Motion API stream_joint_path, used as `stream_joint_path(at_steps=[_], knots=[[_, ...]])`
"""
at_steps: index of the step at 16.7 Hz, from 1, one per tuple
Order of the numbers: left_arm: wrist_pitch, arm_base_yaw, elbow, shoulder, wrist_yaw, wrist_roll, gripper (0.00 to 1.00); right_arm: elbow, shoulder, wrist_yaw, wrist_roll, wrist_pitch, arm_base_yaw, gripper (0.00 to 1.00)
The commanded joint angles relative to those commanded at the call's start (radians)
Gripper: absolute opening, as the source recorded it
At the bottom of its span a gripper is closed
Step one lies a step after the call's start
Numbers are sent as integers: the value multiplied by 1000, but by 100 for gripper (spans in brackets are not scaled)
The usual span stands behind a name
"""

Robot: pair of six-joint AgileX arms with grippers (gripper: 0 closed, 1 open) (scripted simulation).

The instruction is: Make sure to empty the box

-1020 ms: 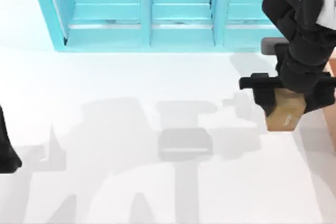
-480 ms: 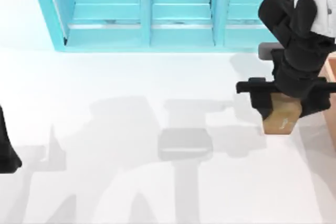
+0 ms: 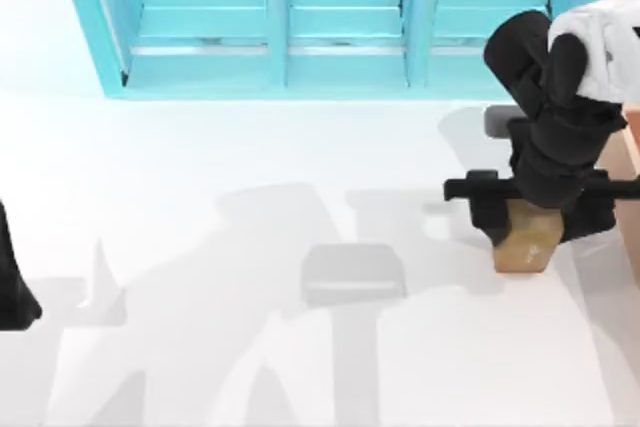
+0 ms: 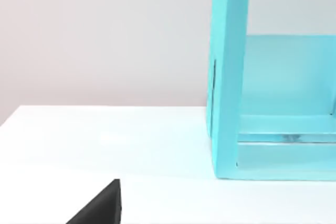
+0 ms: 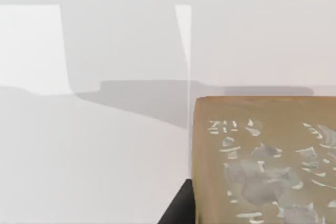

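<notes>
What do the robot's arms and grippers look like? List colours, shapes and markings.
The right arm is made of rounded, glossy black segments with a white shell section toward the top view's right edge. Its gripper, the right gripper, is matte black and blocky, with a thin black crossbar running sideways. The left arm is a plain black form at the top view's left edge. No cables or markings are visible.

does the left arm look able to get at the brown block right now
Probably not: the left arm sits at the table's far left edge, while the brown block hangs in the right gripper at the far right, beside the box.
</notes>
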Motion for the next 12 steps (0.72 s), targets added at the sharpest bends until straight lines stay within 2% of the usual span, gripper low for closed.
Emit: stream_joint_path(at_steps=[12], knots=[[0, 0, 0, 0, 0, 0, 100, 0, 0, 0, 0, 0, 0, 90]])
